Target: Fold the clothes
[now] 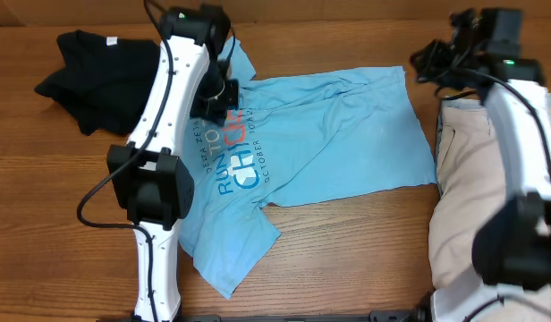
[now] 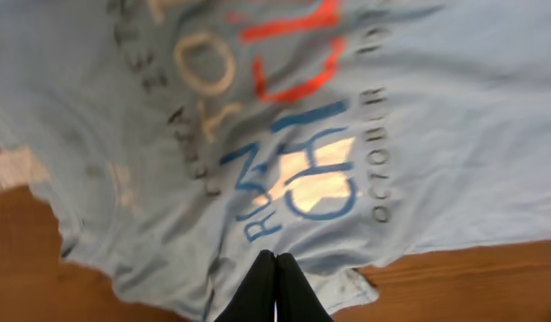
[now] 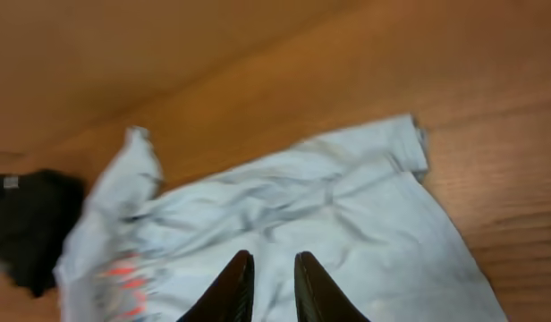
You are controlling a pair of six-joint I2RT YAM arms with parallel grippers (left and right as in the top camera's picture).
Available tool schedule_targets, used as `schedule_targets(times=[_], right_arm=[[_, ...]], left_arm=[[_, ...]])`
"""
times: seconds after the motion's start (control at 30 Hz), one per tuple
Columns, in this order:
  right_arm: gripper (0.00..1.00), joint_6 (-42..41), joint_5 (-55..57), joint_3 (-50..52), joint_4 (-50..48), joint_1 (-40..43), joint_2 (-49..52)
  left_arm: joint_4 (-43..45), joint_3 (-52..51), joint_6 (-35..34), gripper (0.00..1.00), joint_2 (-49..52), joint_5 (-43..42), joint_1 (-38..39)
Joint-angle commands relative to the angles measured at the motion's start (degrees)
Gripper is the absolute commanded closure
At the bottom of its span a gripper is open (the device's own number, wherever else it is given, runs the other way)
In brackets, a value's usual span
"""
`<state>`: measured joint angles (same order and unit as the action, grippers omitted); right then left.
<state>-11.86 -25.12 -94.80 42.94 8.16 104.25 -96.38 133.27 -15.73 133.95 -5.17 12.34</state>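
The T-shirt (image 1: 347, 134) is soft, matt light blue cloth, creased, with its lettering (image 2: 293, 170) printed flat. The black garment (image 1: 88, 76) and beige shorts (image 1: 477, 206) are matt cloth too. The table (image 1: 43, 224) is brown wood, grained, with a slight sheen. The left arm (image 1: 168, 98) and right arm (image 1: 526, 116) have smooth white plastic shells. The left gripper (image 2: 275, 259) and right gripper (image 3: 273, 261) look matt black.

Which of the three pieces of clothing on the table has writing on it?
The light blue T-shirt spread in the middle: it bears red, white and blue lettering. The black garment and the beige shorts show none.
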Motion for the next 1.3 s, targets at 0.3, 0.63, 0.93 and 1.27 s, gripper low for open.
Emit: schedule_targets(times=[0.3,0.63,0.93,1.27], right_arm=[[0.8,1.0,-2.0,0.8,20.9,-0.3,-6.6],[0.81,1.5,-0.2,12.1,23.3,-3.7,-6.2],[0.82,1.4,3.3,26.6,12.1,-7.3,-6.2],[0.8,-0.9,17.1,31.0,11.3,-6.5,-6.2]], left_arm=[[11.3,-24.0,-8.9,0.96,-0.2,4.7,-1.1],[30.3,-32.9,-8.1,0.96,-0.2,20.2,-3.0],[46.1,-32.2,2.4,0.96,0.9,2.5,-7.9],[36.3,-10.3,9.7,0.91,0.9,0.8,-7.6]])
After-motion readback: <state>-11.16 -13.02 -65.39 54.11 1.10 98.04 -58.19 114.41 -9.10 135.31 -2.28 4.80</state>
